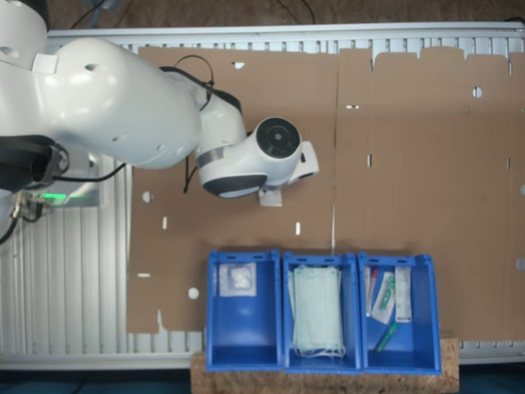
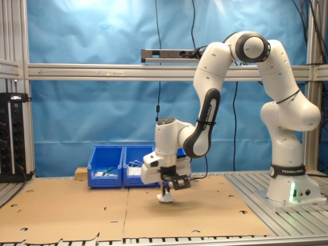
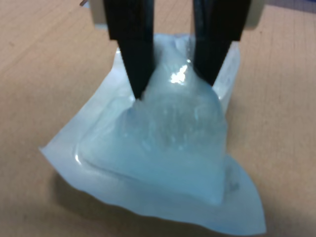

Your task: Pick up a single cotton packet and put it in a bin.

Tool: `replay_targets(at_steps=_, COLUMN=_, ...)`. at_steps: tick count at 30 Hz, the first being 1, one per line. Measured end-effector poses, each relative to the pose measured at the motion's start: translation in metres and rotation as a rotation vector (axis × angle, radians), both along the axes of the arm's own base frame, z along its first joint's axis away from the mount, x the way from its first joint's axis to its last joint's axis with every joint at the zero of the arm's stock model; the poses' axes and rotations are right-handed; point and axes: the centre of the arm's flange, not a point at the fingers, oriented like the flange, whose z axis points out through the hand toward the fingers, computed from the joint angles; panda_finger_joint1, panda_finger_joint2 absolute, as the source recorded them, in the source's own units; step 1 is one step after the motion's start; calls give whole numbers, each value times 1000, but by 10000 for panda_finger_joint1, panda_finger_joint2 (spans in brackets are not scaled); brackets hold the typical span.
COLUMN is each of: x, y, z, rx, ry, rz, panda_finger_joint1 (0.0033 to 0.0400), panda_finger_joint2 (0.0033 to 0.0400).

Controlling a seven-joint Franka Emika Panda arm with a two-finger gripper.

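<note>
Already the gripper has its fingers pinched on the cotton packet over the middle of the cardboard sheet — grasp done; the carry to the bin at the sheet's edge remains.

Robotics lab, aluminium frame, blue backdrop curtain, cardboard-covered bench

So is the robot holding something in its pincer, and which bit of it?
Yes. The pincer is shut on the cotton packet, with its two black fingers pinching the puffy middle at one edge.
</note>
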Motion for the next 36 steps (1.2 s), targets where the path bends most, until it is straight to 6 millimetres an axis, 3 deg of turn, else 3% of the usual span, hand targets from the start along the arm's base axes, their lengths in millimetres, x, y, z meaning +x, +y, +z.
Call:
replay_targets(at_steps=23, x=-3, y=1, z=6, rx=8, ry=-6, rz=-3, panda_finger_joint1=53, panda_finger_joint2=53)
replay_targets(at_steps=29, x=-14, y=4, z=24, rx=32, ry=-26, rz=-10, panda_finger_joint1=53, panda_finger_joint2=53)
replay_targets(at_steps=36, x=-25, y=9, z=60, rx=76, ry=-85, rz=-16, panda_finger_joint1=54, panda_finger_joint2=54)
